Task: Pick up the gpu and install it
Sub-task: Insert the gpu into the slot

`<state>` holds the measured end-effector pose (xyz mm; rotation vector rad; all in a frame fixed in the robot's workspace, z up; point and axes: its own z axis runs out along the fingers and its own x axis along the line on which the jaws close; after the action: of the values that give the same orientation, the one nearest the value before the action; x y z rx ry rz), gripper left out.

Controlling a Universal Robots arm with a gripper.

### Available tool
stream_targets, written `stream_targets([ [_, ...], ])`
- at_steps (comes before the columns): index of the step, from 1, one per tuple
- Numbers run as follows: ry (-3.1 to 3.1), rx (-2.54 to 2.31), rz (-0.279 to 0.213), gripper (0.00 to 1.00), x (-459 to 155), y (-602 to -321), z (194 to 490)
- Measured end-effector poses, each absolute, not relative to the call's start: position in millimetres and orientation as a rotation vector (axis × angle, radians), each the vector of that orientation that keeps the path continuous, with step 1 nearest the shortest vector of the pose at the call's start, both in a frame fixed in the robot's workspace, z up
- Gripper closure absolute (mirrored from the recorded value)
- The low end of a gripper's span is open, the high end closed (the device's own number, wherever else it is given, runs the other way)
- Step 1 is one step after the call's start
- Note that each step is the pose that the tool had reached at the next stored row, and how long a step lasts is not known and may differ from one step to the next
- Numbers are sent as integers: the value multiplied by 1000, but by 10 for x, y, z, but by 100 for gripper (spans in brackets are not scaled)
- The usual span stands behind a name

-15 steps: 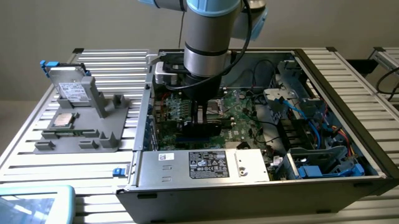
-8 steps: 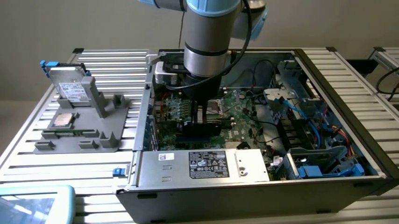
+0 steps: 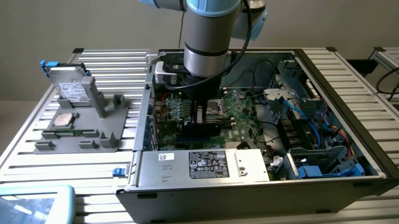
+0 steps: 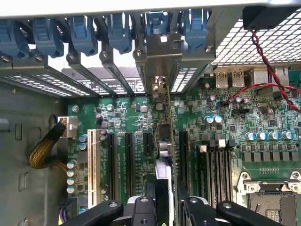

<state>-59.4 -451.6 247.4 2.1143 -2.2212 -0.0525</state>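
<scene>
The gpu (image 4: 164, 136) shows edge-on in the wrist view, standing upright over the green motherboard (image 4: 136, 117) among its black expansion slots. Its silver end bracket (image 4: 162, 56) lies against the case's rear slot openings, below the blue latches. My gripper (image 4: 167, 195) is shut on the card, one black finger (image 4: 150, 193) on each side of its near end. In the exterior view the gripper (image 3: 203, 117) reaches down inside the open computer case (image 3: 262, 186), with the dark gpu (image 3: 201, 129) just under it. Whether the card sits in a slot I cannot tell.
A grey fixture (image 3: 81, 135) on the exterior view's left carries a silver drive (image 3: 74, 88) and a small square CPU (image 3: 64, 120). Inside the case are a silver labelled box (image 3: 199, 164) at the front, blue cables (image 3: 311, 116) at the right and a red-black wire (image 4: 263, 61).
</scene>
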Motion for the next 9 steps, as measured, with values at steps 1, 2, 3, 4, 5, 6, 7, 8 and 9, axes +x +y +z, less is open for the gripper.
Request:
stream_targets([
  [1,-2221,2115,-52,73,-594,-4517,2475],
  [2,-2221,2115,-52,73,-594,-4518,2475],
  [3,-2220,2115,-52,73,-594,-4522,2475],
  [4,-2220,2115,-52,73,-594,-4521,2474],
  [5,-2220,2116,-52,73,-594,-4521,2474],
  [6,-2220,2116,-52,73,-594,-4522,2474],
  [7,-2219,2116,-52,73,-594,-4522,2474],
  [8,-2219,2116,-52,73,-594,-4522,2474],
  [9,-2219,2116,-52,73,-593,-4522,2474],
])
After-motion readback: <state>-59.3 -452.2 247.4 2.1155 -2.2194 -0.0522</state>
